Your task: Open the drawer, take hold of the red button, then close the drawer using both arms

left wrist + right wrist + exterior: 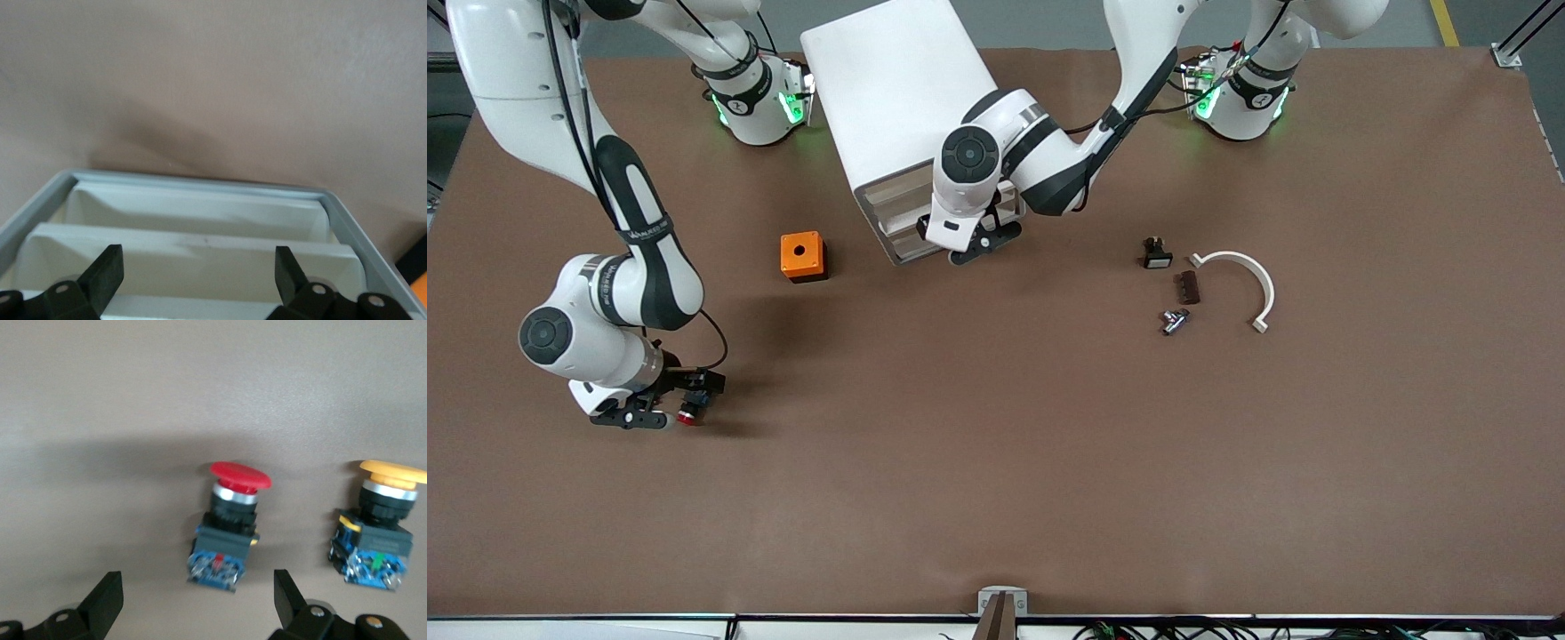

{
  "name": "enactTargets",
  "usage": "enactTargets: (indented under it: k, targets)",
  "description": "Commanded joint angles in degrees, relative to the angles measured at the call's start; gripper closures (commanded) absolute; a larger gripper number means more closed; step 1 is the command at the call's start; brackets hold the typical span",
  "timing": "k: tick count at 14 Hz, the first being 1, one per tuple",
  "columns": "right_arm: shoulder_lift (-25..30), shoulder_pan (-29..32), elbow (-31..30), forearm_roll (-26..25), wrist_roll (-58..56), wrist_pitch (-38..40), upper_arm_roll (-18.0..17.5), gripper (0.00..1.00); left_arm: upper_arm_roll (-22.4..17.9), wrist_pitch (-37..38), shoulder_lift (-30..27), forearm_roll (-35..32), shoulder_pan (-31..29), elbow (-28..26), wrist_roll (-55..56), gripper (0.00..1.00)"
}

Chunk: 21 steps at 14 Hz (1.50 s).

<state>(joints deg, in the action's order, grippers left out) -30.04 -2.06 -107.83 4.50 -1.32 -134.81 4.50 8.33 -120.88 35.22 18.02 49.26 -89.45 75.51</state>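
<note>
Small red-capped push-button [225, 527] with black-and-blue body, lying on the brown table [996, 462] just clear of the right gripper's [198, 603] spread, empty fingers.

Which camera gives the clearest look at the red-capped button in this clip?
The right wrist view: the button sits near the middle of the frame, red cap, black body and blue base all plain, lying on the table beside a yellow-capped one. The front view shows only a red speck at the right gripper. The left wrist view misses it.
</note>
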Motion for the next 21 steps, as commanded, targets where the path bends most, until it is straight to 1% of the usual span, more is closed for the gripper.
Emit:
enactTargets:
  k: [1, 3, 5, 7, 9, 10, 12, 13, 15, 16, 19, 21]
  targets:
    - [7.8, -1.3, -0.7, 0.1, 0.7, 7.5, 0.0, 0.00, -0.1, -0.1, 1.5, 4.5, 0.3, 1.1, -0.1, 0.00]
    - [12.7, -2.2, -0.2, 0.1, 0.7, 13.5, 0.0, 0.00, -0.1, -0.1, 1.9, 5.9, 0.3, 1.1, -0.2, 0.00]
    - [16.8, -2.2, 1.2, -0.1, 1.0, 19.9, 0.0, 0.00, -0.2, -0.1, 1.5, 5.5, 0.1, 1.1, -0.6, 0.00]
    - [19.2, -2.0, 4.2, -0.4, 1.0, 27.3, 0.0, 0.00, -0.3, -0.1, 1.0, 5.2, -0.3, 1.4, -0.3, 0.00]
    - [21.5, -1.5, 6.5, -0.6, 1.0, 32.9, 0.2, 0.00, -1.1, 0.0, 0.5, 5.0, -1.1, 3.5, -0.3, 0.00]
    - [22.6, -1.4, 7.5, -0.7, 0.9, 35.1, 0.4, 0.00, -2.3, 0.6, -0.4, 2.5, -1.8, 3.9, -0.3, 0.00]
    - [24.3, 0.0, 9.8, -0.7, 1.0, 39.6, 0.4, 0.00, -3.0, 1.0, -3.4, -5.9, -2.8, 4.8, -0.1, 0.00]
    - [24.6, 0.6, 11.6, -0.7, 1.1, 41.8, 0.3, 0.00, -3.1, 2.4, -5.4, -7.5, -5.4, 4.8, -0.2, 0.01]
    - [24.1, 1.6, 15.2, -0.8, 0.8, 45.1, 0.3, 0.00, -2.9, 6.0, -8.6, -8.3, -11.6, 4.9, -3.1, 0.01]
    - [24.1, 1.7, 15.9, -1.0, 0.8, 45.2, 0.3, 0.00, -2.9, 7.1, -10.4, -8.3, -14.0, 4.8, -6.5, 0.01]
    - [23.9, 1.2, 16.6, -3.2, 0.4, 45.2, 0.1, 0.00, -2.8, 14.7, -15.5, -8.3, -20.9, 4.7, -15.0, 0.01]
    - [23.8, 1.2, 17.5, -3.9, -1.0, 45.4, 0.0, 0.00, -2.8, 21.9, -18.3, -8.3, -24.7, 4.6, -24.1, 0.01]
